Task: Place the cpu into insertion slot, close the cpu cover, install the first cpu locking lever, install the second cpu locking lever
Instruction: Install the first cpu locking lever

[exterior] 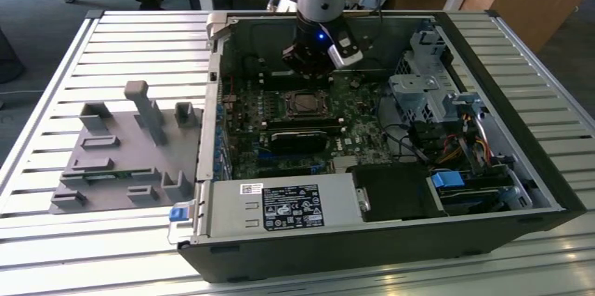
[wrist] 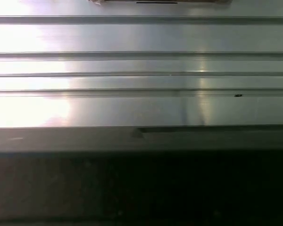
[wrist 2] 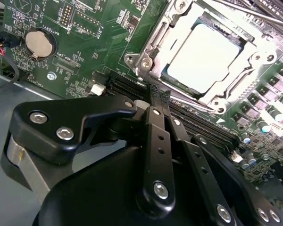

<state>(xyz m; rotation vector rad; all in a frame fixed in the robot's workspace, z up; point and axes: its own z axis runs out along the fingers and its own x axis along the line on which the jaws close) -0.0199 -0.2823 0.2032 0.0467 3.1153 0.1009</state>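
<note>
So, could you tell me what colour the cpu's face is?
Pale silvery-grey, clearest in the second wrist view: the cpu.

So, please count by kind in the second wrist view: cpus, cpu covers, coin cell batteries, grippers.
cpu: 1
cpu cover: 1
coin cell battery: 1
gripper: 1
Total: 4

The cpu (wrist 2: 208, 57) is showing a pale, smooth, satin metal face; the cpu cover (wrist 2: 167, 35) around it is gleaming as bright bare metal; the gripper (wrist 2: 156, 101) is looking like matt black plastic with shiny screws; the ribbed table (wrist: 141, 66) is shining as brushed aluminium.
</note>
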